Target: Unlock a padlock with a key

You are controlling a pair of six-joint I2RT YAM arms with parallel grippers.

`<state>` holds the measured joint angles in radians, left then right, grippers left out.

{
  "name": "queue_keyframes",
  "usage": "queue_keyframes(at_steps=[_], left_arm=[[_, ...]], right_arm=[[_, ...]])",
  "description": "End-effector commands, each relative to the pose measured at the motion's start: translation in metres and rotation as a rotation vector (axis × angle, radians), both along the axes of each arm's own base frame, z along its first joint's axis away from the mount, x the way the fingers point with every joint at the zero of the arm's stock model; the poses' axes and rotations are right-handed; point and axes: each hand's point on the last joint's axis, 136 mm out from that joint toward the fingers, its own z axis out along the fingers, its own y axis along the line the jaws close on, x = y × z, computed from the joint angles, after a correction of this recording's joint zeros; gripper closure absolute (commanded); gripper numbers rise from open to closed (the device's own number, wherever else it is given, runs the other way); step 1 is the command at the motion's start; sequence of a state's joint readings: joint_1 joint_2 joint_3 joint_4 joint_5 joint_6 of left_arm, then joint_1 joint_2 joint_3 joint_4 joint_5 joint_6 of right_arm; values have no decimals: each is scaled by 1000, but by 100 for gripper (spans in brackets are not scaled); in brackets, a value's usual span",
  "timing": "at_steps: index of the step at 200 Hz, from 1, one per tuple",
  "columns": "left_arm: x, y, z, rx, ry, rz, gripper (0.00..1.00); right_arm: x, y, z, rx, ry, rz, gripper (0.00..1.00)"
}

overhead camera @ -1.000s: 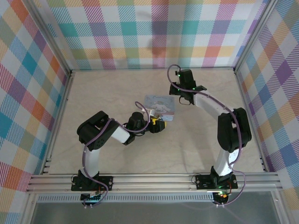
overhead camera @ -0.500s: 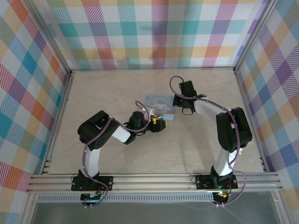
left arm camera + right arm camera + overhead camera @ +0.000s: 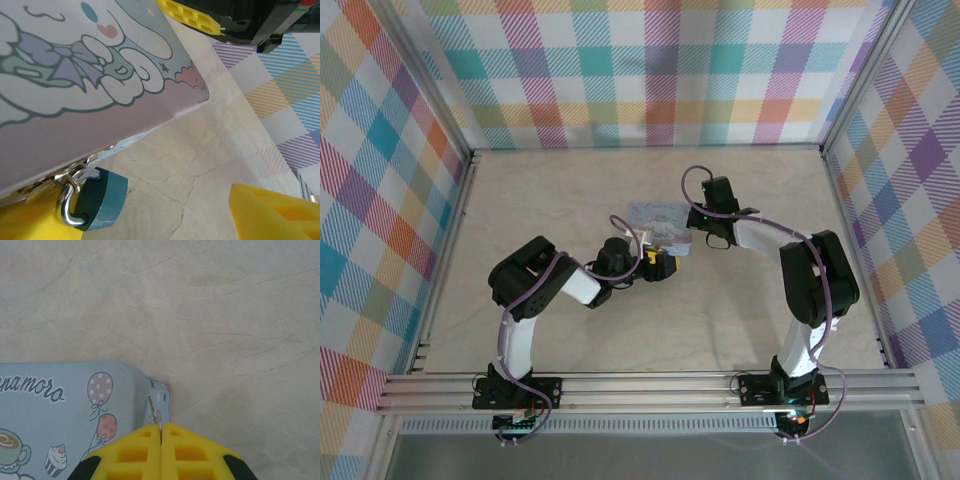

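Two pincers: left pincer (image 3: 150,217) gapes by padlock (image 3: 102,197), right pincer (image 3: 161,432) nips key (image 3: 152,409) over "namoro" tin (image 3: 60,405).

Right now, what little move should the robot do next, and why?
Probably close the left gripper on the padlock to steady it. The padlock hangs off the tin between that gripper's open jaws, and the right gripper is shut on the key above the tin's corner.
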<state>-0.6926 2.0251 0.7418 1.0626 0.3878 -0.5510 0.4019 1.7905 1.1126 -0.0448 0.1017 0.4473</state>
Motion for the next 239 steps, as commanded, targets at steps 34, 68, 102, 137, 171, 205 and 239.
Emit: queue_keyframes(at_steps=[34, 68, 102, 137, 171, 205, 239], left_arm=[[-12, 5, -16, 1, 34, 12, 35], [-14, 17, -22, 14, 51, 32, 47], [-11, 21, -29, 30, 91, 43, 53], [-9, 29, -34, 53, 113, 72, 52], [-9, 44, -38, 68, 125, 106, 54], [-12, 46, -40, 64, 141, 100, 55], [-10, 41, -45, 55, 167, 88, 63]], right_arm=[[-25, 18, -10, 35, 63, 58, 100], [-27, 20, -9, 43, 61, 64, 100], [-29, 22, -9, 46, 60, 65, 100], [-30, 22, -11, 45, 63, 62, 100], [-30, 23, -10, 49, 57, 63, 100], [-30, 24, -9, 56, 57, 65, 100], [-31, 26, -10, 58, 60, 67, 100]])
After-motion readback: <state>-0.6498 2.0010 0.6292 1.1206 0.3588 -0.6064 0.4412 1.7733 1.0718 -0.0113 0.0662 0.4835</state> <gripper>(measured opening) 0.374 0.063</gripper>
